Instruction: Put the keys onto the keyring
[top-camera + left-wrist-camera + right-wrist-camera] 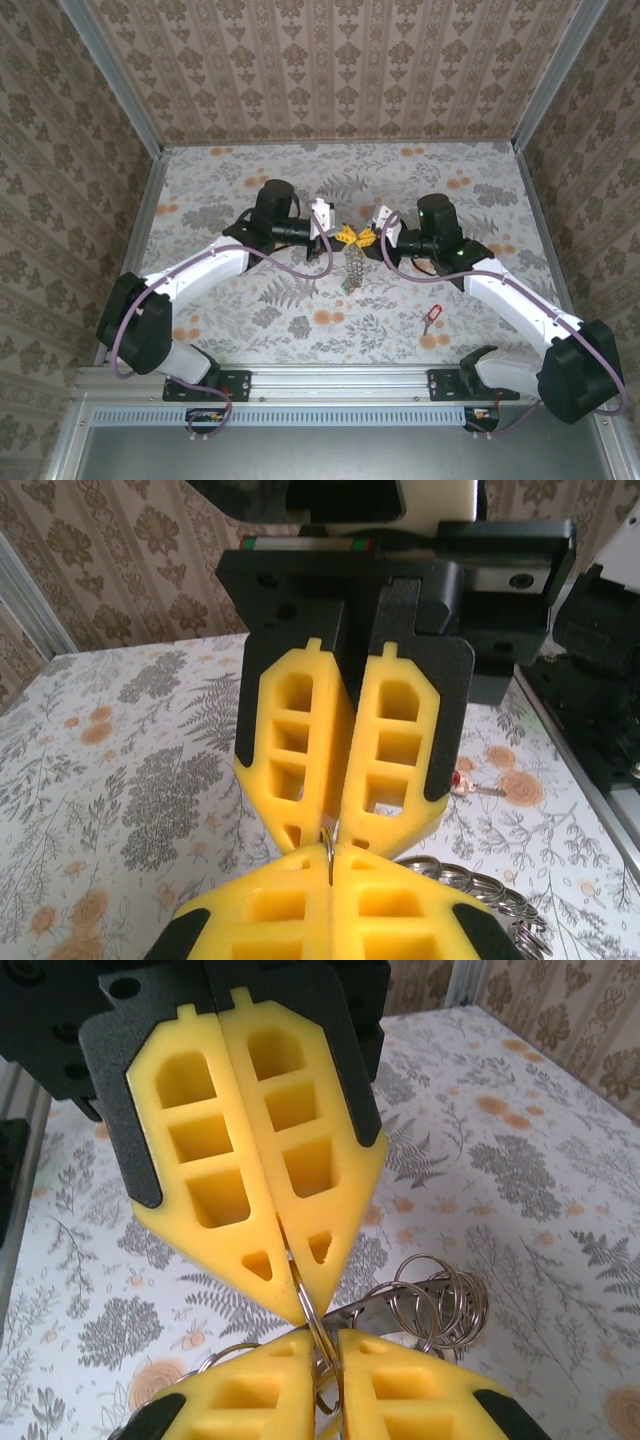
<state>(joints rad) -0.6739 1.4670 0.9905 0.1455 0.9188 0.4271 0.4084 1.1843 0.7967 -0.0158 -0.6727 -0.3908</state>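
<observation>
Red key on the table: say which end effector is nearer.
Right. The right end effector is farther back and left of the red key; the left end effector faces it tip to tip, farther left.

Bright, even light; soft shadows

Yellow cellular-foam fingers [215, 1167], black backing; silvery coiled-wire keyring [440, 1305]; red-tagged metal key [433, 316]; white tabletop [220, 190], grey ferns, orange blooms.

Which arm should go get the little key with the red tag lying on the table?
Right, probably. The small metal key with the red tag lies beside the right arm, far from the left arm. The left gripper, jaws shut on the silvery coiled keyring, could hold it meanwhile.
</observation>
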